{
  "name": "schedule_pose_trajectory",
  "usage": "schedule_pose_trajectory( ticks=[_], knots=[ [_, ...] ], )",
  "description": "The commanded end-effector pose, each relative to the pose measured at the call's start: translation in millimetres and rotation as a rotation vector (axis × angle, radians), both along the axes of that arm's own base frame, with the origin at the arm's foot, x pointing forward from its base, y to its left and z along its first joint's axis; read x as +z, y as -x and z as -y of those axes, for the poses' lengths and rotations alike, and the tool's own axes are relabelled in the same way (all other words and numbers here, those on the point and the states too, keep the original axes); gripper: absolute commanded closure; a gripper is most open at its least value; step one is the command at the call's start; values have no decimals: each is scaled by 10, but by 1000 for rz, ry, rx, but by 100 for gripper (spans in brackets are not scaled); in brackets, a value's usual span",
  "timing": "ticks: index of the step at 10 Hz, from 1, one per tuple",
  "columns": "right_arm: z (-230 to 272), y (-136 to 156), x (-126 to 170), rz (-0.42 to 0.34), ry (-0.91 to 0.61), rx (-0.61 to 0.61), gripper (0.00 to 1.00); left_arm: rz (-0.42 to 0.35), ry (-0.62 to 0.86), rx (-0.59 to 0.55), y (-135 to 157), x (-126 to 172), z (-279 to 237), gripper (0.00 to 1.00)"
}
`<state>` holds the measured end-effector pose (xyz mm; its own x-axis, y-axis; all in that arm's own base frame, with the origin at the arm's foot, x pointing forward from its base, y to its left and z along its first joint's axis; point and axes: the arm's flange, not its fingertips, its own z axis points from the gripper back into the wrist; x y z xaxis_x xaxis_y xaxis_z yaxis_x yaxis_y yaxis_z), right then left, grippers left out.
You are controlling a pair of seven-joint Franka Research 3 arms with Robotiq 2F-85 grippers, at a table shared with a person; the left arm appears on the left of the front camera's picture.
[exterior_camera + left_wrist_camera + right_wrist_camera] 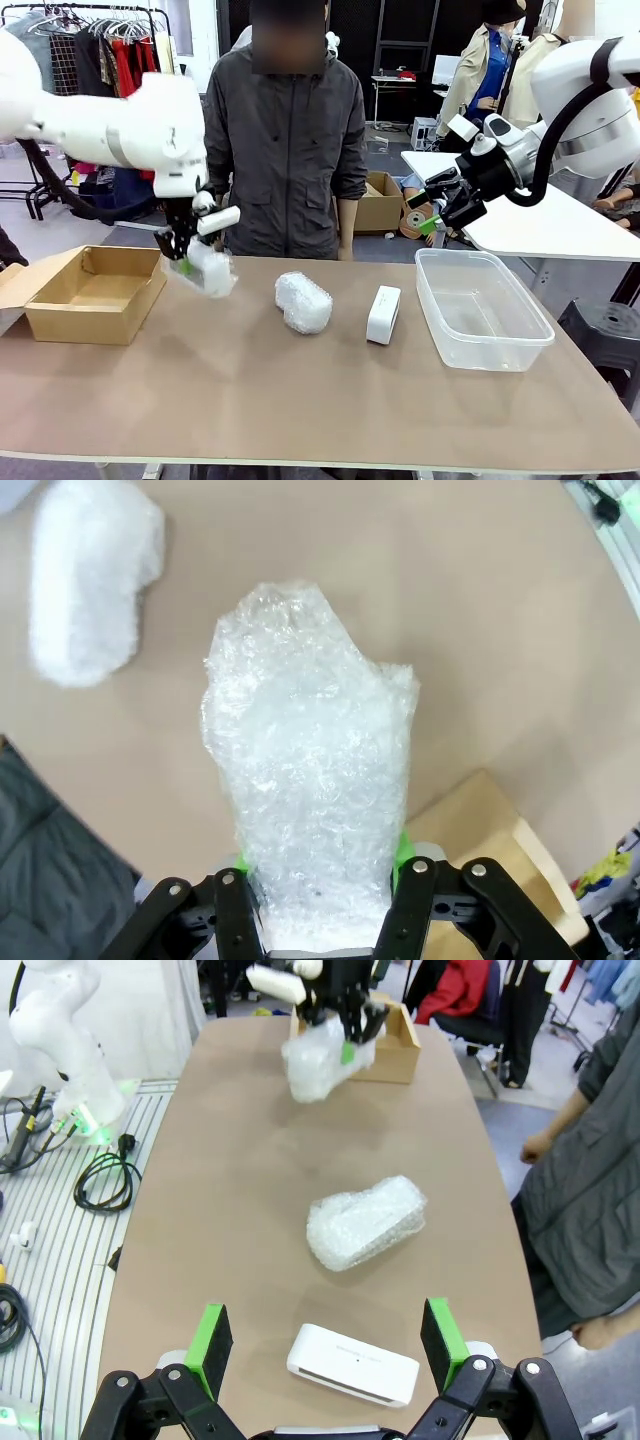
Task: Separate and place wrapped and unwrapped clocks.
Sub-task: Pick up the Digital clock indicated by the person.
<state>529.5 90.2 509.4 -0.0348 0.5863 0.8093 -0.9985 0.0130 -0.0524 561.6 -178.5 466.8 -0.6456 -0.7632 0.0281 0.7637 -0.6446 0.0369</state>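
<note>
Brown table (250, 400), bare clock (383, 314), clothes rack (110, 45)

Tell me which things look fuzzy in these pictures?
Left wrist view: the rounded bundle in the corner is blurry, the held bundle crisp. Front view: the held bundle looks a little smeared, the bare clock sharp.

Robotics lab, shared workroom: white jointed robot arm (60, 1045) beside long brown table (300, 400); loose black floor cables (105, 1165); metal rail of hanging garments (120, 50); second white worktable (540, 225).
</note>
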Motion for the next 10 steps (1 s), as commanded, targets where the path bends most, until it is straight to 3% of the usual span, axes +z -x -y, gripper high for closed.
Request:
schedule_pose_trajectory(
  ticks=[1, 4, 6, 8, 9, 10],
  knots=[
    [4, 6, 7, 0, 6, 7, 0, 19, 11, 82, 2, 488, -90, 100],
    [4, 6, 7, 0, 6, 7, 0, 75, 30, 195, -43, 1338, -163, 100],
    [4, 6, 7, 0, 6, 7, 0, 37, 57, 243, 8, 1728, -155, 100],
    [4, 6, 7, 0, 6, 7, 0, 71, 97, 245, 32, 1892, -141, 100],
    [4, 6, 7, 0, 6, 7, 0, 76, 114, 219, 28, 1819, -117, 100],
    [4, 6, 7, 0, 6, 7, 0, 78, 60, 231, 94, 1859, -166, 100]
  ],
)
